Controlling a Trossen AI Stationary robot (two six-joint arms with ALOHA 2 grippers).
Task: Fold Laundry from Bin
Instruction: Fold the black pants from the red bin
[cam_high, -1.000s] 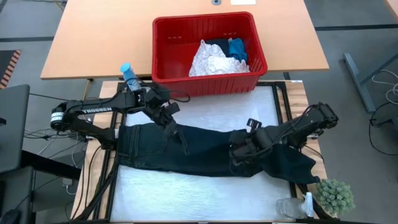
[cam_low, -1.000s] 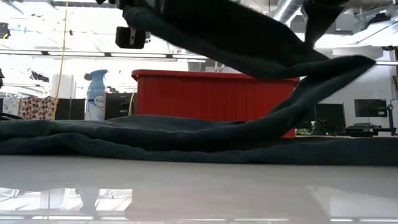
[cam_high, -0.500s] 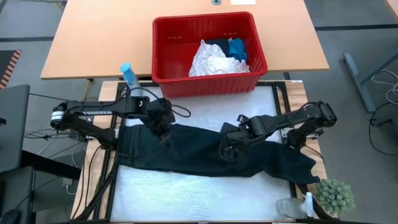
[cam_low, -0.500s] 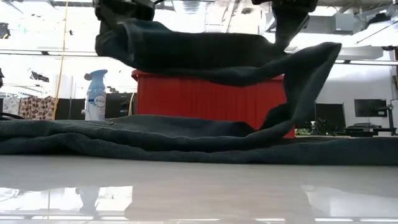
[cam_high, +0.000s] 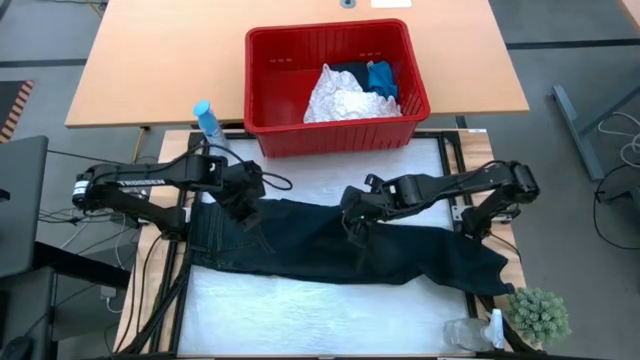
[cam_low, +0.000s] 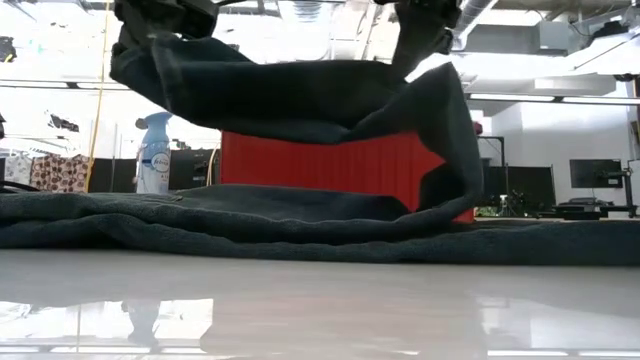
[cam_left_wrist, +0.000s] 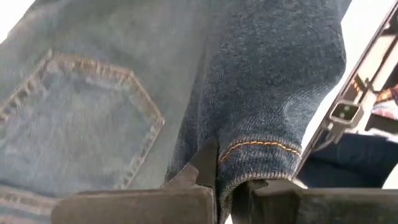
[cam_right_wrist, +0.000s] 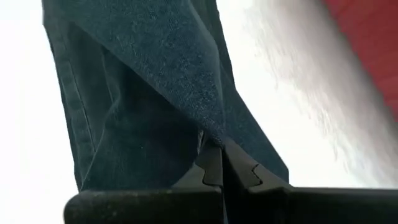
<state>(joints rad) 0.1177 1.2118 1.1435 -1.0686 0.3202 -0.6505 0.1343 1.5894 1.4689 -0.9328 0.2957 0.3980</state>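
A pair of dark blue jeans (cam_high: 310, 245) lies lengthwise across the white mat, with the waist at the table's left. One leg is lifted and folded back over the rest (cam_low: 300, 95), while the lower layers lie flat (cam_low: 200, 225). My left gripper (cam_high: 245, 205) and my right gripper (cam_high: 353, 215) are both shut on this lifted leg. The red bin (cam_high: 262, 90) stands at the far edge. It holds a white crinkled item (cam_high: 340, 100), a small blue one (cam_high: 381, 78) and a black one (cam_high: 350, 68). My left gripper pinches the leg's hem end (cam_left_wrist: 249, 163), by the orange stitching, between its two fingers from above. The hem is lifted clear above the jeans' back pocket (cam_left_wrist: 81, 118). The cloth sags between the two grippers. My right gripper pinches the lifted leg's edge (cam_right_wrist: 208, 138) between its two shut fingers from above, farther toward the table's right. From there the cloth drops steeply (cam_low: 450, 150) to the layers on the table.
A blue spray bottle (cam_high: 207, 120) stands at the mat's far left corner. A small plant (cam_high: 538, 315) and a clear bottle (cam_high: 470, 333) stand at the near right corner. The mat's near half (cam_high: 320, 315) is bare. A wooden table (cam_high: 150, 60) lies beyond the bin.
Both grippers have gone toward the table's left edge, the right one also a little toward the far edge. They carry the lifted leg with them. The fold has travelled left over the lower layers, which have stayed flat.
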